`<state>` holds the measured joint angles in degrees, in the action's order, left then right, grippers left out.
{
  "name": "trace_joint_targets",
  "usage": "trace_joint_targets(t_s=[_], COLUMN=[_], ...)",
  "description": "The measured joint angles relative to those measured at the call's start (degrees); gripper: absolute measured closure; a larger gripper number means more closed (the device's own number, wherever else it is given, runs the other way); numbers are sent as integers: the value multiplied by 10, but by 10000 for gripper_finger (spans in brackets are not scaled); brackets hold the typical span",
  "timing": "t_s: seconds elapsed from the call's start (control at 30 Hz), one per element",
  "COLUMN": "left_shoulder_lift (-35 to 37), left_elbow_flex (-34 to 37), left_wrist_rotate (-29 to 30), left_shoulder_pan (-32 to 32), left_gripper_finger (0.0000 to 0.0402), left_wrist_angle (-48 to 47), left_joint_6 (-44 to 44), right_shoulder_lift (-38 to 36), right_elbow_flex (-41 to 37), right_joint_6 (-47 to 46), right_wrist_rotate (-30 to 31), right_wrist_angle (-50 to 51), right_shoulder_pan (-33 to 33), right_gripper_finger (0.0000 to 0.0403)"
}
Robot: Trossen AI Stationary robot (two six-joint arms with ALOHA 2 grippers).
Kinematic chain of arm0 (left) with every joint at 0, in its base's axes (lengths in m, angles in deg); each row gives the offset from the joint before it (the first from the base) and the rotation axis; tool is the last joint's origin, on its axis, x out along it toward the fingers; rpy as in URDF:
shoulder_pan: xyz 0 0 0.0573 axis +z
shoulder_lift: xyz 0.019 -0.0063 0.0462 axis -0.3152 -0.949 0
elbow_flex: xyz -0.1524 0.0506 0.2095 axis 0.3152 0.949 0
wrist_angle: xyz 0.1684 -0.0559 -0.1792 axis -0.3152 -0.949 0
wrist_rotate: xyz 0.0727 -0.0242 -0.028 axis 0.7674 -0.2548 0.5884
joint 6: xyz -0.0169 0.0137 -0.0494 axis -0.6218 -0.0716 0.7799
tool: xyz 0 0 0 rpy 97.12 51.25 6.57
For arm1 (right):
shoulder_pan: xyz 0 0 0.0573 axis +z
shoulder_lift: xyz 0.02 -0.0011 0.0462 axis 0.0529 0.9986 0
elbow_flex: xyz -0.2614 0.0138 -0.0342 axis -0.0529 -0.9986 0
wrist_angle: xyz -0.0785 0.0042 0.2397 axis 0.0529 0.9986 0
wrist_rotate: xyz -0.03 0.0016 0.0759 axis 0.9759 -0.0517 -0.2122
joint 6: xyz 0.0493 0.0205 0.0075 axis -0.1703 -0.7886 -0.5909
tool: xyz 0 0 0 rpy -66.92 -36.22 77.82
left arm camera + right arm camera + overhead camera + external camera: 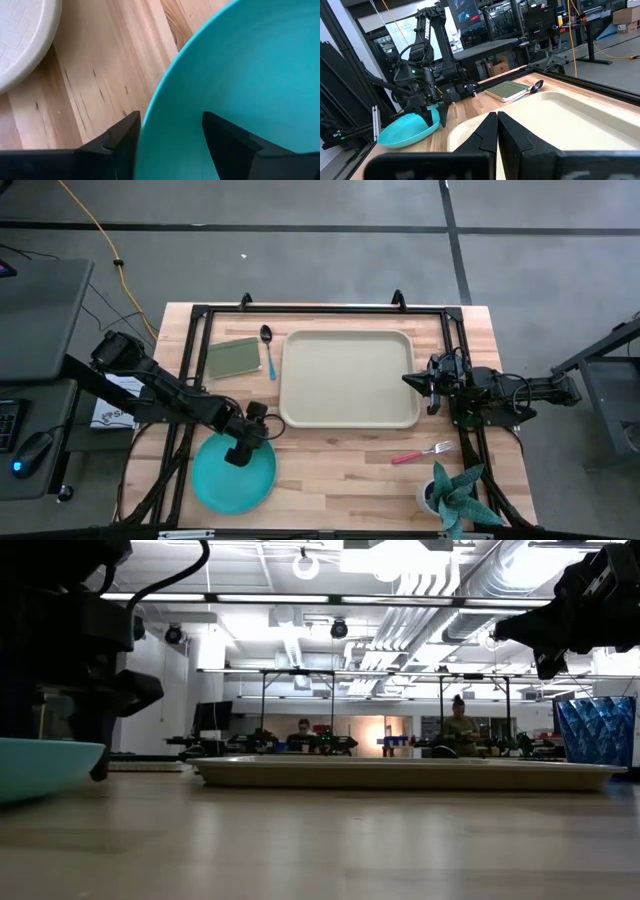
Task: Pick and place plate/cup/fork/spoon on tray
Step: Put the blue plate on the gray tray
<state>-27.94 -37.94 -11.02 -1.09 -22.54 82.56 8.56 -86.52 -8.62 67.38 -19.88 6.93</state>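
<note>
The turquoise plate (225,480) lies on the table at the near left. My left gripper (245,448) is open at the plate's far right rim (165,90). One finger (227,142) stands over the plate's inside and the other (120,137) outside it, over the wood. The beige tray (350,380) lies in the middle of the table. My right gripper (408,380) is shut and empty above the tray's right edge. The spoon (268,350) lies left of the tray, and the fork (422,452) lies near the tray's near right corner. The cup is by the tray's right end.
An olive-green rectangle (233,357) lies beside the spoon at the far left. A white pot with a spiky green plant (450,492) stands at the near right corner. Bare wood lies between the plate and the fork. People sit in the room beyond the table (460,725).
</note>
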Motion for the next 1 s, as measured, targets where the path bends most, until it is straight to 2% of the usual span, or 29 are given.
trace_joint_targets(t_s=[0.13,0.37,0.57,0.73,0.87,1.0], left_shoulder_lift=[0,14,63,128,171,187], left_elbow_flex=[0,-1,1,-2,-43,-111], left_wrist_rotate=[-4,-43,-83,-108,-121,-124], left_shoulder_pan=[0,5,32,64,94,123], left_gripper_finger=[253,387,397,401,401,401], left_wrist_angle=[-4,-8,-13,-29,-88,-114], left_joint_6=[0,-6,5,61,91,67], right_shoulder_lift=[0,0,0,0,0,0], right_elbow_flex=[0,0,0,0,0,0], right_joint_6=[0,0,0,0,0,0], right_wrist_rotate=[0,0,0,0,0,0], right_wrist_angle=[0,0,0,0,0,0], right_shoulder_pan=[0,0,0,0,0,0], right_gripper_finger=[401,401,401,401,401,401])
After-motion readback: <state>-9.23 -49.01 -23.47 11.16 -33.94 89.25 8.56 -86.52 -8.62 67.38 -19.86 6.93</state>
